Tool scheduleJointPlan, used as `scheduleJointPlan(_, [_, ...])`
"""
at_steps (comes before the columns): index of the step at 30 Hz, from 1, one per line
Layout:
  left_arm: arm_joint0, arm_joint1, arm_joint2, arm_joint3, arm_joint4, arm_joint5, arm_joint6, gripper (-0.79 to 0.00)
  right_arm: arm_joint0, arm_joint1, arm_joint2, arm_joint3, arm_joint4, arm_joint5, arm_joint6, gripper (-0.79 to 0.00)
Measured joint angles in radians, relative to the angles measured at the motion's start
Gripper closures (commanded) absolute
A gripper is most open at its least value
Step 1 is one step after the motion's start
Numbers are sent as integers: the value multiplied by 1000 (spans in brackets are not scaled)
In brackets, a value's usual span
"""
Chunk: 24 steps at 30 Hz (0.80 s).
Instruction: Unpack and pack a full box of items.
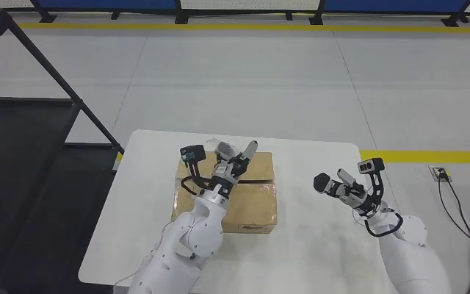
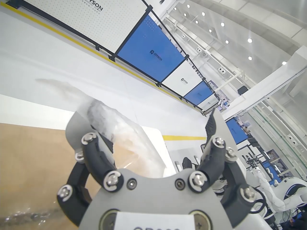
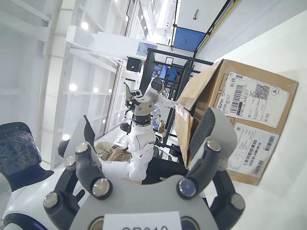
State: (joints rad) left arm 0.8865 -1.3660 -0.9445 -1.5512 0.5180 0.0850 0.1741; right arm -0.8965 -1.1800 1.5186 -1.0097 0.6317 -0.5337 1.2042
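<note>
We see a brown cardboard box (image 1: 253,204) resting on the white table (image 1: 147,220), towards its far side. At least one top flap stands raised, and strips of clear tape cling to the cardboard. White shipping labels with barcodes cover one side wall. Over the box's far edge we find a crumpled, translucent white plastic packet (image 1: 222,149). It is held up off the box and lies against one finger of the left claw (image 1: 236,153), whose fingers are spread wide.
</note>
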Motion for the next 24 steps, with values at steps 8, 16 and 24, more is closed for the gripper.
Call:
scheduleJointPlan(8, [-50, -29, 35, 87, 7, 2, -3, -785, 5, 7, 7, 23, 18, -1, 10, -785])
scheduleJointPlan(16, [-82, -57, 70, 161, 24, -4, -1, -785, 20, 13, 8, 48, 35, -3, 19, -785])
scheduleJointPlan(24, [-105, -85, 103, 221, 44, -13, 4, -785, 24, 20, 19, 75, 59, -11, 32, -785])
